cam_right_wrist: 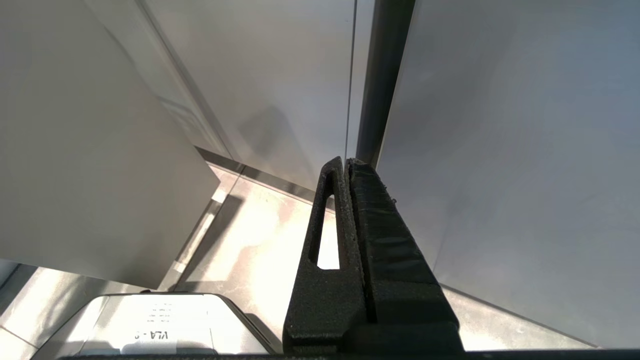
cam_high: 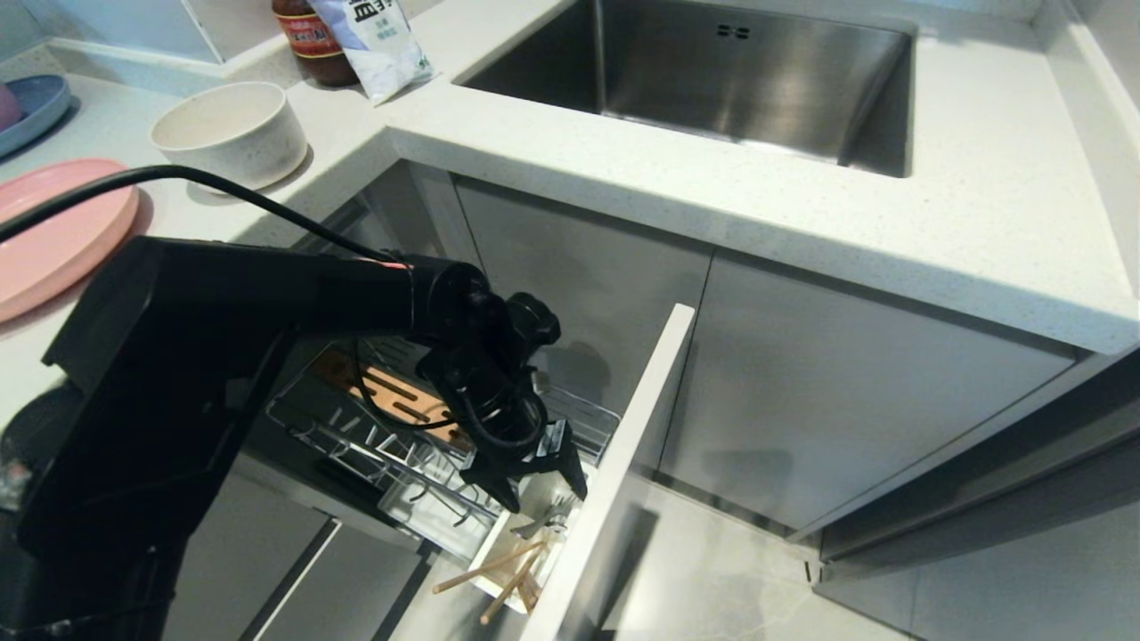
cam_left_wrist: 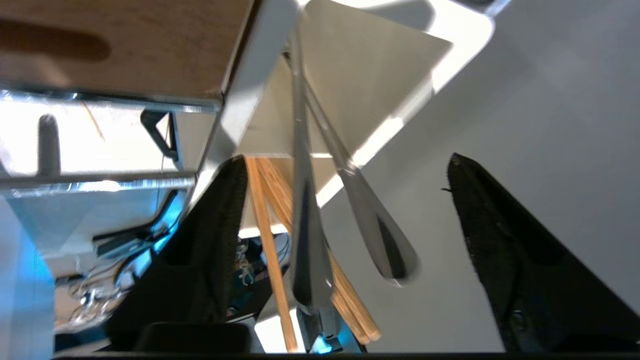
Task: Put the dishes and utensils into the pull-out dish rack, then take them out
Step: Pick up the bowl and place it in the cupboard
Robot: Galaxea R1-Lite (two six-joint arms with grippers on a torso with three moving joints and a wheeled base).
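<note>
- left gripper (cam_high: 541, 481) low over the white cutlery box (cam_high: 499, 570) at the front end of the pull-out dish rack (cam_high: 356, 445), pointing down, fingers (cam_left_wrist: 210, 240) spread wide with nothing clamped between them.
- in the left wrist view, slim silver cutlery (cam_left_wrist: 305, 235) standing in the gap between the fingers, touching neither pad; two handles visible, the second one (cam_left_wrist: 375, 225) leaning off toward 5 o'clock.
- wooden chopsticks (cam_high: 499, 574) in the same box, tilted, tips sticking out past its rim toward 7 o'clock in the head view; beside the cutlery in the wrist view (cam_left_wrist: 270, 250).
- fork tines (cam_high: 548, 516) just showing above the box, right under the gripper.
- rack drawn out from the cabinet, slotted wooden strip (cam_high: 392, 401) at 10 o'clock from the gripper, tall white front panel (cam_high: 614, 472) just at its 3 o'clock.
- pink plate (cam_high: 53, 231) flat on the countertop (cam_high: 802, 205) at far 9 o'clock; speckled off-white bowl (cam_high: 230, 133) upright at the plate's 1 o'clock, apart from it.
- blue plate (cam_high: 36, 102) at the far left edge, sink (cam_high: 712, 71) at 12 o'clock.
- right gripper (cam_right_wrist: 347, 170) parked by the cabinet doors, above the floor, fingers pressed together, empty.
</note>
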